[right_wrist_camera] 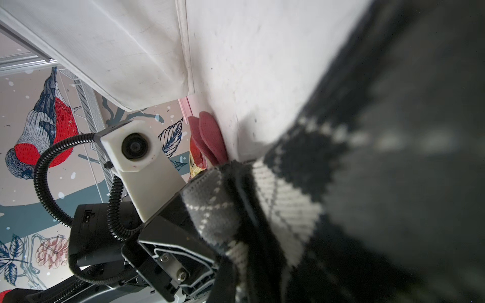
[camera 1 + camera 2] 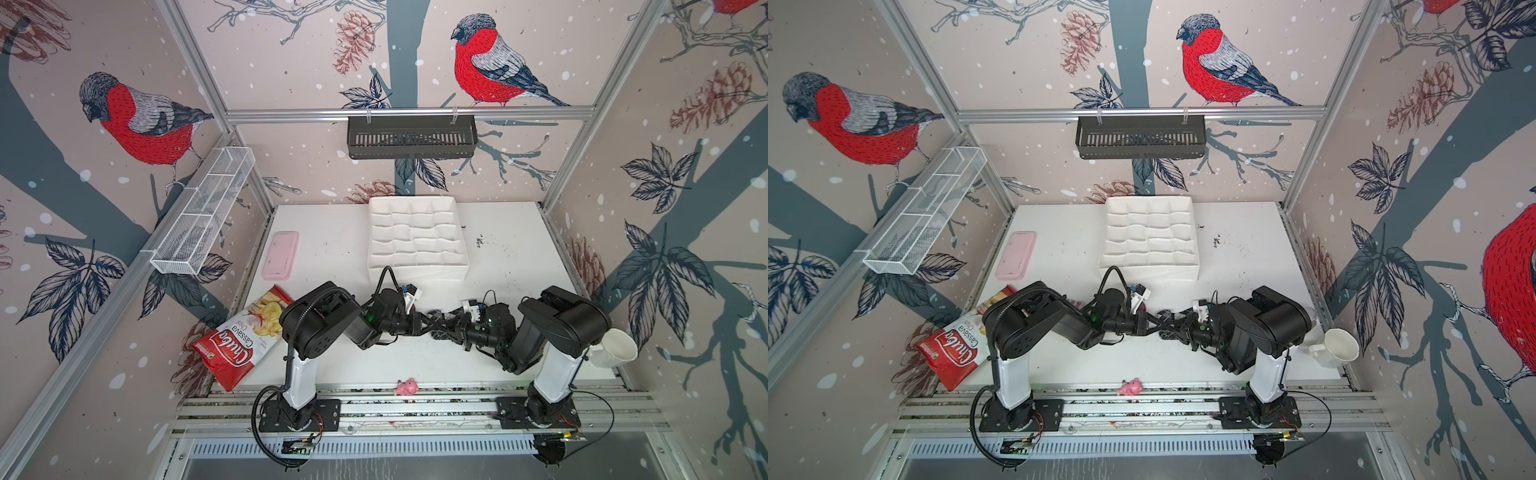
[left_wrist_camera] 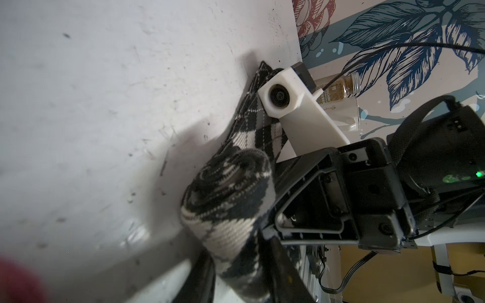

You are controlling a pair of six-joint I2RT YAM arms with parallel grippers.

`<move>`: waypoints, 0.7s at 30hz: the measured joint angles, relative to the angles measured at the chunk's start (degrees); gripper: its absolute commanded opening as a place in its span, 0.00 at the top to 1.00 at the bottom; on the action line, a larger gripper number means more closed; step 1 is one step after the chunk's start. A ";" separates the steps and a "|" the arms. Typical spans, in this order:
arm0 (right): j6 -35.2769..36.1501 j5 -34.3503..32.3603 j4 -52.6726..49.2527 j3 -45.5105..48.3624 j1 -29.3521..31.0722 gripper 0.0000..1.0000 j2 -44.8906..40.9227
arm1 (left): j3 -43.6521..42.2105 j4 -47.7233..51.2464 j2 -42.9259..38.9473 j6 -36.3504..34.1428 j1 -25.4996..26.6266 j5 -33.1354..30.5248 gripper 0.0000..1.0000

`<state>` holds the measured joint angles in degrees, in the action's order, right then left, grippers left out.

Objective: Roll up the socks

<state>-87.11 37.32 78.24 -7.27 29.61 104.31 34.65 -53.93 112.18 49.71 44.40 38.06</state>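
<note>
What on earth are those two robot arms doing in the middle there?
They are rolling up a sock. The left gripper and the right gripper meet over the middle of the table, both apparently pinching the argyle sock. Part of it is wound into a tight spiral, and the rest trails flat on the table. A maroon sock toe lies nearby, with no gripper on it.
</note>
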 measured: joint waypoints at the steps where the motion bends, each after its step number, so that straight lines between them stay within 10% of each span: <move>1: 0.02 -0.63 -0.04 -0.07 0.20 0.99 0.00 | 0.17 -0.26 0.13 0.07 0.00 0.00 0.75; 9: 0.39 -6.47 3.28 -0.68 2.21 0.99 2.36 | 0.96 -2.47 1.51 1.42 -0.63 0.22 1.00; 21: 3.67 -6.27 -0.31 -2.05 2.60 0.66 0.20 | 2.16 4.74 -0.72 -1.03 -0.66 -2.60 1.00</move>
<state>-83.44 31.05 77.93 -9.32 32.21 104.51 36.82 -49.19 111.46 48.69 43.75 35.46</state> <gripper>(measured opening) 0.272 0.085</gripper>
